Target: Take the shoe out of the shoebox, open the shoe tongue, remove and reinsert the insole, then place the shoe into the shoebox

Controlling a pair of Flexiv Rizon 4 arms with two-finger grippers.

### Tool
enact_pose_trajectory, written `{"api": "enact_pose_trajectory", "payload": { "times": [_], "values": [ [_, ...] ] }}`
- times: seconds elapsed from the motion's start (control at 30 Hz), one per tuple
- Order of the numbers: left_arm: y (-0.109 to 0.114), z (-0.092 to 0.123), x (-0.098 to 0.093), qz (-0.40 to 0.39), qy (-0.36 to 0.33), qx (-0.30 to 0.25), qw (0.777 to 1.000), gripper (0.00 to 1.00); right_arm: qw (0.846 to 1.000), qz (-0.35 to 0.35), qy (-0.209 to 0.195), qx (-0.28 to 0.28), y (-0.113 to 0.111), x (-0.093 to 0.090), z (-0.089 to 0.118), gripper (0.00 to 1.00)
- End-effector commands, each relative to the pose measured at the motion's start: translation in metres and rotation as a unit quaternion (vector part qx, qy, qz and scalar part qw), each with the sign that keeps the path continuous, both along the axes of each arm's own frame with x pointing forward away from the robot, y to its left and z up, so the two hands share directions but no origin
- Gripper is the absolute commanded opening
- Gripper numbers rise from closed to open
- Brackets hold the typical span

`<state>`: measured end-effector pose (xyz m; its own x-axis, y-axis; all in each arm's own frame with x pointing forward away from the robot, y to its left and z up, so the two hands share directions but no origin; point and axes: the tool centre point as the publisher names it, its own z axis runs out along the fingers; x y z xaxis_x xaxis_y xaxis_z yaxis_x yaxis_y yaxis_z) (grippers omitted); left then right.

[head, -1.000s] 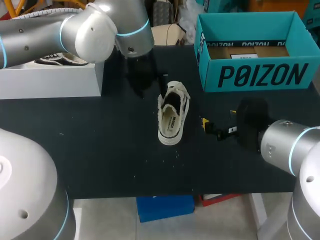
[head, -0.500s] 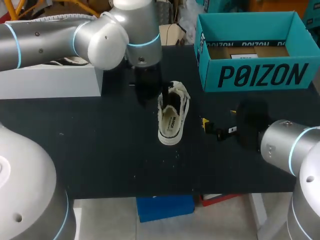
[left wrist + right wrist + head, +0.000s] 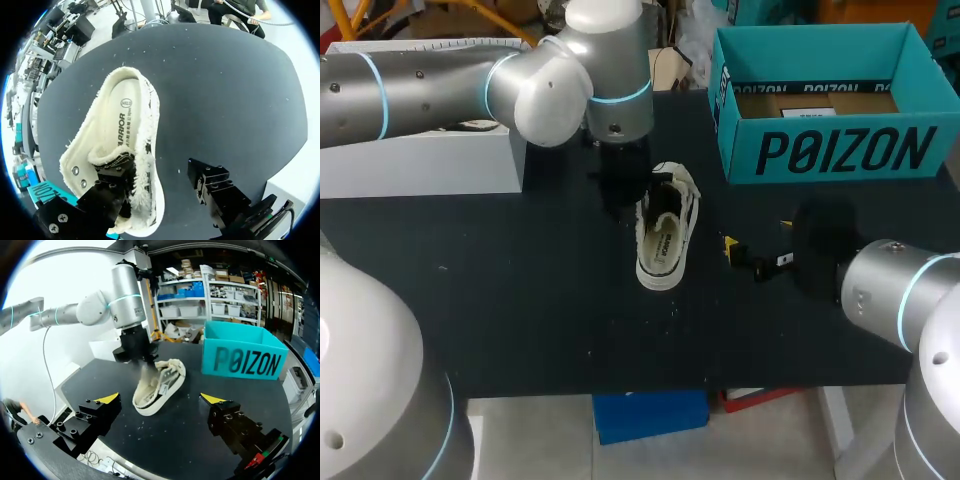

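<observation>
Since before, the left gripper (image 3: 160, 172) had come over the shoe (image 3: 665, 228), fingers spread, one at its laced part. The shoe stood on the table (image 3: 520, 290). Nearby, the right gripper (image 3: 161, 399) was spread; the box (image 3: 820, 150) stood behind.

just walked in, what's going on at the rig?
The shoe is out of the shoebox and sits on the table. The left gripper is open at the shoe's opening, one finger at the tongue, the other beside the shoe. The insole is in place. The right gripper is open, short of the shoe, holding nothing.
</observation>
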<state>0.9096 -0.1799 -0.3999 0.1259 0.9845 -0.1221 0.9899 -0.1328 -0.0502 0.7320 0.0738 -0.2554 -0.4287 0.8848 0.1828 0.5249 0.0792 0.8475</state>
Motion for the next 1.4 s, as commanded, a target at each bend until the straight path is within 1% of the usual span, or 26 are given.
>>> {"api": "enact_pose_trajectory", "payload": {
  "times": [0.03, 0.1, 0.13, 0.2, 0.23, 0.27, 0.3, 0.33, 0.37, 0.5, 0.6, 0.67, 0.73, 0.83, 0.9, 1.03, 1.17, 1.27, 1.4],
  "values": [
    [-0.005, -0.011, 0.002, 0.005, -0.009, 0.008, 1.0, 0.61, 1.0, -0.002, -0.002, 0.0, 0.002, -0.001, -0.001, 1.0],
    [-0.005, -0.012, 0.004, 0.004, -0.019, 0.012, 1.0, 0.6, 1.0, -0.002, -0.002, 0.0, 0.002, -0.001, -0.001, 1.0],
    [-0.005, -0.012, 0.004, 0.004, -0.024, 0.012, 1.0, 0.51, 1.0, -0.002, -0.002, 0.0, 0.002, -0.001, -0.001, 1.0],
    [-0.006, -0.012, 0.003, 0.005, -0.034, 0.017, 0.999, 0.43, 1.0, -0.002, -0.002, 0.0, 0.002, -0.001, -0.001, 1.0],
    [-0.006, -0.012, 0.003, 0.007, -0.04, 0.02, 0.999, 0.34, 1.0, -0.002, -0.002, 0.0, 0.002, -0.001, -0.001, 1.0],
    [-0.007, -0.012, 0.003, 0.009, -0.045, 0.021, 0.999, 0.2, 1.0, -0.002, -0.002, 0.0, 0.002, -0.001, -0.001, 1.0],
    [-0.007, -0.013, 0.003, 0.009, -0.05, 0.025, 0.998, 0.13, 1.0, -0.002, -0.002, 0.0, 0.002, -0.001, -0.001, 1.0],
    [-0.008, -0.013, 0.004, 0.008, -0.051, 0.025, 0.998, 0.04, 1.0, -0.002, -0.002, 0.0, 0.002, -0.001, -0.001, 1.0],
    [-0.009, -0.014, 0.003, 0.007, -0.051, 0.026, 0.998, 0.0, 1.0, -0.002, -0.002, 0.0, 0.002, -0.001, -0.001, 1.0],
    [-0.011, -0.015, 0.001, -0.005, -0.058, 0.035, 0.998, 0.0, 1.0, -0.002, -0.002, 0.0, 0.002, -0.001, -0.001, 1.0],
    [-0.009, -0.009, -0.001, -0.011, -0.053, 0.034, 0.998, 0.0, 1.0, -0.002, -0.002, 0.0, 0.002, -0.001, -0.001, 1.0],
    [-0.006, -0.001, 0.0, -0.009, -0.05, 0.03, 0.998, 0.0, 1.0, -0.002, -0.002, 0.0, 0.002, -0.001, -0.001, 1.0],
    [-0.004, 0.012, 0.0, -0.008, -0.048, 0.02, 0.999, 0.0, 1.0, -0.002, -0.002, 0.0, 0.002, -0.001, -0.001, 1.0],
    [0.0, 0.037, 0.003, -0.007, -0.055, 0.014, 0.998, 0.0, 1.0, -0.002, -0.002, 0.0, 0.002, -0.001, -0.001, 1.0],
    [0.004, 0.057, 0.008, -0.002, -0.066, 0.013, 0.998, 0.0, 1.0, -0.002, -0.002, 0.0, 0.002, -0.001, -0.001, 1.0],
    [0.012, 0.105, 0.019, 0.014, -0.092, 0.003, 0.996, 0.0, 1.0, -0.002, -0.002, 0.0, 0.002, -0.001, -0.001, 1.0],
    [0.027, 0.152, 0.034, 0.046, -0.129, -0.006, 0.991, 0.0, 1.0, -0.002, -0.002, 0.0, 0.002, -0.001, -0.001, 1.0],
    [0.044, 0.176, 0.045, 0.087, -0.15, -0.015, 0.985, 0.0, 1.0, -0.002, -0.002, 0.0, 0.002, -0.001, -0.001, 1.0],
    [0.069, 0.199, 0.054, 0.139, -0.163, -0.038, 0.976, 0.0, 1.0, -0.002, -0.002, 0.0, 0.002, -0.001, -0.001, 1.0]
  ]
}}
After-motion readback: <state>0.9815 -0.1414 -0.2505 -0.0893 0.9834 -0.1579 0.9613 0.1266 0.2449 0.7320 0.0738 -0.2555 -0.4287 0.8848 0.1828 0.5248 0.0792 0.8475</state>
